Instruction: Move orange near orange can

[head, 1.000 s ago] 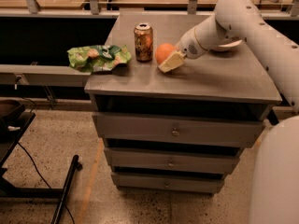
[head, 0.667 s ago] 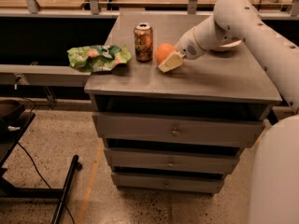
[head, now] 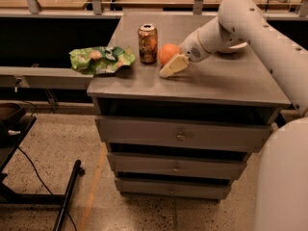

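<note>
The orange (head: 168,53) rests on the grey cabinet top (head: 216,81), just right of the orange can (head: 147,43), with a narrow gap between them. The can stands upright, brownish-orange and gold with a silver rim. My gripper (head: 171,61) reaches in from the right on the white arm (head: 226,25) and is open at the orange. One cream finger (head: 173,65) lies along the orange's front side. The other finger is hidden behind the fruit.
A green snack bag (head: 101,59) lies at the cabinet's left edge, partly overhanging. A white shallow bowl (head: 237,45) sits behind the arm at the right. The cabinet has several drawers (head: 180,136). A black stand (head: 67,196) is on the floor at the left.
</note>
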`<state>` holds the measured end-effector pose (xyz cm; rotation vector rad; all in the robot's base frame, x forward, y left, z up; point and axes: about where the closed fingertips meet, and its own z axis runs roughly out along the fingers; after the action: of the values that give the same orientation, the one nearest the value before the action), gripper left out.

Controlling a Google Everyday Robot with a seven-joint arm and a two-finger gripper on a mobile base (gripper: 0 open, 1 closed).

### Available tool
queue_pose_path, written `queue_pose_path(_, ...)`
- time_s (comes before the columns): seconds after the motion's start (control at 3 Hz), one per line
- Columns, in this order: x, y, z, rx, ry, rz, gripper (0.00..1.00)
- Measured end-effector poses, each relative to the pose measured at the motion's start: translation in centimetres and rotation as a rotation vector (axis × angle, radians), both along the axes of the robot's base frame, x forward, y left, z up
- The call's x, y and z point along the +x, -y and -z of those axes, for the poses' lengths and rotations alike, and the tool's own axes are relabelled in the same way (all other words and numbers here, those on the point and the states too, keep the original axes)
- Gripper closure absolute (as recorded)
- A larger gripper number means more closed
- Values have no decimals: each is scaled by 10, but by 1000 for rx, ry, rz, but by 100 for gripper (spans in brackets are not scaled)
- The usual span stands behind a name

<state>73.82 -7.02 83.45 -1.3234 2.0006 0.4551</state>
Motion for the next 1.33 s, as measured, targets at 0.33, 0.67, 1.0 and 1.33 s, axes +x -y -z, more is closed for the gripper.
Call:
queue_pose_path(0.33, 0, 0, 0, 0, 0, 0, 0)
queue_pose_path(0.67, -2, -5, -14, 47, 1, -32, 0)
queue_pose_path(1.0, -5, -5, -42, 107, 34, -54, 0)
queue_pose_path(1.33, -8, 0, -68, 139, 71, -56, 0)
